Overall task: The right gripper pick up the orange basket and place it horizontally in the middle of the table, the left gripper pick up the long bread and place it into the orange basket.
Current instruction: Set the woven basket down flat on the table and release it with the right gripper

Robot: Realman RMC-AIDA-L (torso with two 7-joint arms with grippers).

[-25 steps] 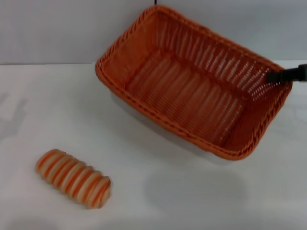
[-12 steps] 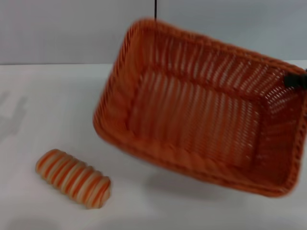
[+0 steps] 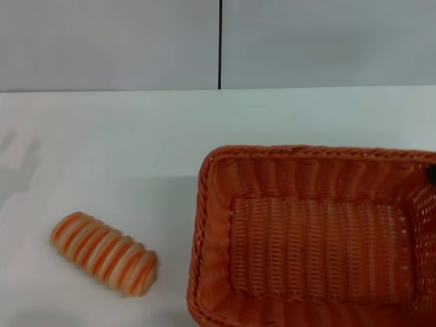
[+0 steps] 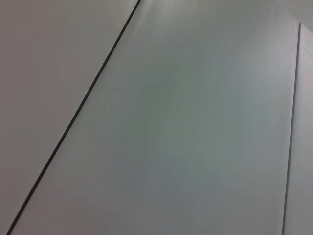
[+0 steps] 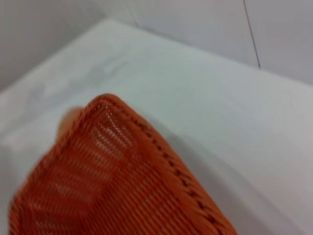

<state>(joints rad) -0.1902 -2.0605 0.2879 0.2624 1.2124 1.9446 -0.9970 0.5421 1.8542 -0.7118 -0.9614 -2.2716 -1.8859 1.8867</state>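
The orange basket (image 3: pixel 313 238) lies level at the near right of the white table (image 3: pixel 136 136), its long side running left to right and its opening facing up. A black sliver of my right gripper (image 3: pixel 432 175) shows at the basket's right rim, at the picture's edge, holding that rim. The right wrist view shows a corner of the orange basket (image 5: pixel 122 181) close up above the table. I cannot tell whether the basket touches the table. The long bread (image 3: pixel 103 253), cream with orange stripes, lies on the table at the near left, apart from the basket. My left gripper is out of view.
A grey wall (image 3: pixel 306 41) with a dark vertical seam stands behind the table's far edge. The left wrist view shows only wall panels (image 4: pixel 186 122). Bare tabletop lies between the bread and the basket and across the far half.
The basket has swung down and towards me from a raised, tilted pose to a level one at the near right. The right gripper moved with it. The bread has stayed put.
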